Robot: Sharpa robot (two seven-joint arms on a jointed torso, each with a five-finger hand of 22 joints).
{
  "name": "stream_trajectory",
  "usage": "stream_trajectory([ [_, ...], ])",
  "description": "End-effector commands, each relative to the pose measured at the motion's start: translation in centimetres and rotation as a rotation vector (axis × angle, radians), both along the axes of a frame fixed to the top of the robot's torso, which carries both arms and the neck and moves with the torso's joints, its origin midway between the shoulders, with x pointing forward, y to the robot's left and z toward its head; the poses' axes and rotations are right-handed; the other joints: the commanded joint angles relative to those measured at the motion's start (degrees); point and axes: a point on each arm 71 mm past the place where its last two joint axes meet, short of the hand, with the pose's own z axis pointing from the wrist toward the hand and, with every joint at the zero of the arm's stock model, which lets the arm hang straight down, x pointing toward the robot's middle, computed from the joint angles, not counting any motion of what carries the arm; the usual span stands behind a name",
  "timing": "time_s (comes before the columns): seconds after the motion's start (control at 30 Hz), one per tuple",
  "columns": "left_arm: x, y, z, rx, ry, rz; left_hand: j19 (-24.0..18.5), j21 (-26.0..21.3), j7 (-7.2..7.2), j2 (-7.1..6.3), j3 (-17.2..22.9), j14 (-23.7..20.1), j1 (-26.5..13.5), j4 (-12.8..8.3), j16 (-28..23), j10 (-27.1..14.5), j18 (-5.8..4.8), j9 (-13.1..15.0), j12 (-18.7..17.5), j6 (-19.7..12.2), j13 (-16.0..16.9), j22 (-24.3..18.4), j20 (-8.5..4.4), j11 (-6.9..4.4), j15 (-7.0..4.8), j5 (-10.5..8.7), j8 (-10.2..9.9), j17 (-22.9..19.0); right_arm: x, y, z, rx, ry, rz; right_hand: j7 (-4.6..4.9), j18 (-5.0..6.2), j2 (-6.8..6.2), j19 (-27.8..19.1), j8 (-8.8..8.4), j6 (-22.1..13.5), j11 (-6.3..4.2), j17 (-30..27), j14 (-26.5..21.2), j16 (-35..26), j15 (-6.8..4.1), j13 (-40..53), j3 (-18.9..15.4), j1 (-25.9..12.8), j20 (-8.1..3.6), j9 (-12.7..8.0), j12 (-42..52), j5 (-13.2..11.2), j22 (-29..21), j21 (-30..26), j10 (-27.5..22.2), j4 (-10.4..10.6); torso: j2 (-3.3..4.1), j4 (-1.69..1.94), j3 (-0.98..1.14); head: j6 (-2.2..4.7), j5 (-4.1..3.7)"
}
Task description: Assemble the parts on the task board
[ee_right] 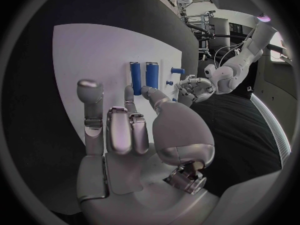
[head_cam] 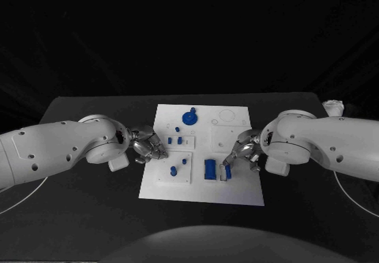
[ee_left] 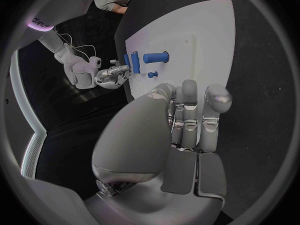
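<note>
Board (head_cam: 207, 183) lies long axis running away from robot on counter (head_cam: 87, 213). Two blue bars (head_cam: 210, 169) lie parallel along it. Left hand (head_cam: 147, 145) empty, fingers apart. Right hand (head_cam: 243, 151) closed on a blue bar.

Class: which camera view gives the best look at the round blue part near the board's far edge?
The head view: the round blue part sits unobstructed on the white task board, seen from above. In the two wrist views I cannot pick it out; they show other blue pieces near the hands.
</note>
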Motion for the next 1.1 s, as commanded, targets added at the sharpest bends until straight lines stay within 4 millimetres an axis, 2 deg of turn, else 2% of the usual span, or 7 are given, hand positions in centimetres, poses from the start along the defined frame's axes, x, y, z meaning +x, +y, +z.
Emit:
stream_trajectory([
  [0.03,-0.1,-0.2,-0.1,0.003,0.012,-0.019,-0.4,-0.2,-0.04,-0.18,0.2,-0.2,-0.5,0.0,-0.3,-0.2,0.51,0.1,-0.4,0.1,-0.1,6.0,0.15,0.10,0.00,0.19,0.2,-0.1,-0.1,0.1,-0.4,-0.003,0.012,-0.003,-0.39,0.76,0.24,1.7,0.13,0.0,-0.20,-0.1,2.2,-0.1,-0.05,15.1,2.7,-0.8,-0.26,0.0,0.2,-0.2,3.3,-0.1,6.2,-2.2,0.04,0.00,0.02,0.00,0.05],
  [0.3,-0.1,-0.2,-0.1,0.005,0.011,-0.021,-0.5,-0.3,-0.03,-0.24,0.2,-0.3,-0.5,0.0,-0.4,-0.2,0.51,0.1,-0.4,0.0,-0.1,6.0,0.17,0.11,0.02,0.17,0.2,-0.1,-0.1,0.4,-0.7,-0.005,0.019,-0.002,-0.37,0.78,0.35,1.7,0.12,0.0,-0.19,-0.2,2.1,-0.2,-0.03,15.1,2.7,-1.0,-0.24,0.0,0.2,-0.3,3.2,-0.3,6.2,-1.9,0.00,0.04,0.01,0.00,-0.03],
  [0.57,-0.2,-0.1,-0.1,0.006,0.011,-0.021,-0.5,-0.3,-0.03,-0.24,0.2,-0.3,-0.5,0.0,-0.4,-0.2,0.51,0.1,-0.4,0.0,-0.1,6.0,0.17,0.11,0.02,0.17,0.2,-0.1,-0.3,0.6,-1.2,-0.007,0.028,-0.001,-0.32,0.84,0.46,1.6,0.03,-0.3,-0.14,-0.6,2.0,-0.4,0.01,15.1,2.7,-1.4,-0.21,0.0,0.2,-0.9,3.1,-0.8,6.2,-1.6,-0.04,0.05,-0.02,0.00,0.27],
  [0.67,-0.2,-0.1,-0.1,0.006,0.012,-0.021,-0.5,-0.3,-0.03,-0.24,0.2,-0.3,-0.5,0.0,-0.4,-0.2,0.51,0.1,-0.4,0.0,-0.1,6.0,0.17,0.11,0.02,0.17,0.2,-0.1,-0.3,0.6,-1.3,-0.008,0.030,-0.001,-0.30,0.86,0.52,1.6,-0.03,-0.5,-0.11,-0.7,2.0,-0.4,0.05,15.1,2.6,-1.8,-0.17,0.1,0.2,-3.3,3.1,-1.1,6.2,-1.1,-0.01,0.04,0.00,0.00,0.36],
  [0.87,-0.2,-0.1,-0.1,0.007,0.013,-0.021,-0.5,-0.3,-0.03,-0.24,0.2,-0.3,-0.5,0.0,-0.4,-0.2,0.51,0.1,-0.4,0.0,-0.1,6.0,0.17,0.11,0.02,0.17,0.2,-0.1,-0.4,0.6,-1.4,-0.011,0.030,0.004,-0.19,0.90,0.41,1.6,-0.22,-0.9,-0.03,-0.8,2.0,-0.5,0.10,15.1,2.4,-2.3,-0.13,0.0,0.2,-4.4,3.0,-1.5,6.2,-0.7,0.01,0.02,0.01,0.00,0.42],
  [1.0,-0.2,-0.1,-0.1,0.007,0.014,-0.023,-0.5,-0.3,-0.02,-0.27,0.2,-0.3,-0.6,0.1,-0.4,-0.2,0.51,0.1,-0.4,0.0,-0.1,6.0,0.18,0.10,0.03,0.17,0.2,-0.1,-0.4,0.5,-1.4,-0.013,0.028,0.005,-0.07,0.90,0.29,1.7,-0.40,-1.0,0.10,-0.9,2.0,-0.5,0.22,15.1,1.6,-3.3,-0.04,-0.1,0.2,-9.3,3.0,-1.6,6.2,0.4,0.01,-0.01,0.02,0.00,0.48],
  [1.1,-0.2,-0.1,-0.1,0.008,0.015,-0.023,-0.5,-0.4,-0.02,-0.30,0.2,-0.4,-0.6,0.1,-0.4,-0.2,0.51,0.1,-0.4,0.0,-0.1,6.0,0.18,0.10,0.03,0.16,0.2,-0.1,-0.4,0.4,-1.4,-0.014,0.026,0.002,0.02,0.92,0.42,1.7,-0.51,-1.1,0.17,-0.9,2.0,-0.5,0.26,15.1,1.3,-3.9,0.00,-0.1,0.2,-10.4,2.9,-1.9,6.2,1.1,0.01,-0.01,0.03,0.00,0.48],
])
